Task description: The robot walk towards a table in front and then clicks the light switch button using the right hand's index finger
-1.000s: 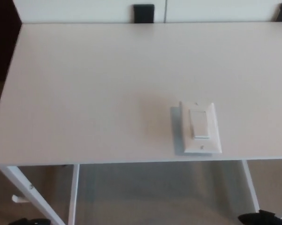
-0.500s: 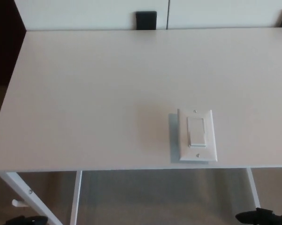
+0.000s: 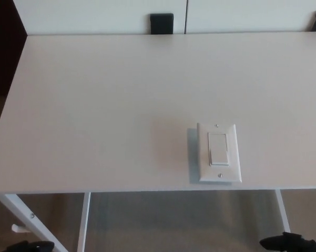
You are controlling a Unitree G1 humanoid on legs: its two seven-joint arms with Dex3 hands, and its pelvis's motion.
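The white table (image 3: 94,105) fills most of the head view, its near edge running across the lower part of the picture with the white legs (image 3: 21,218) and floor below. Compared with a second ago the whole picture has shifted: the table sits a little lower and squarer in frame, which reads as the camera settling while the robot closes on the table, not as anything on it moving. The light switch (image 3: 218,152) lies flat on the near right part of the table, just inside the near edge, its rocker (image 3: 218,149) upright in the plate. At the bottom corners, dark shapes show: the left hand (image 3: 29,246) and the right hand (image 3: 294,243), both too cropped to tell how their fingers stand. The right hand hangs low, well apart from the switch, so the press is not yet begun.
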